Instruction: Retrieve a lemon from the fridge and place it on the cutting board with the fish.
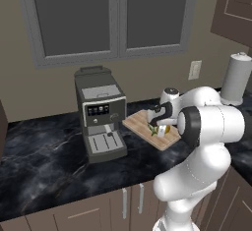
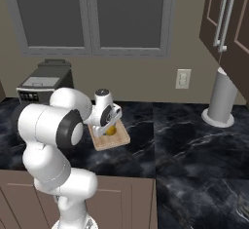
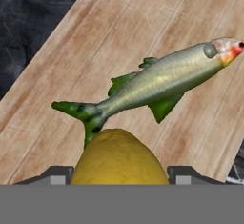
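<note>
Jaws: we are seeing them hanging low over the flat light-wood cutting board, the two dark tips standing either side of the rounded yellow lemon; we are reading this as the jaws grasping the lemon, though the contact itself is lying at the edge of the hand view.
Lemon: it is sitting between the jaws, close above the board; in the right base view the lemon is showing just under the hand, over the middle of the board.
Fish: the slender greenish-silver fish is lying on the board just ahead of the jaws, its green tail nearest the lemon and its reddish head pointing away; whether tail and lemon are touching, we cannot tell.
Board: it is resting on the black marbled desk, directly beneath the jaws.
Coffee machine: the dark grey boxy coffee machine is standing on the desk beside the board, to one side of the jaws.
Paper roll: the white upright paper towel roll is standing well apart from the jaws, on the other side.
</note>
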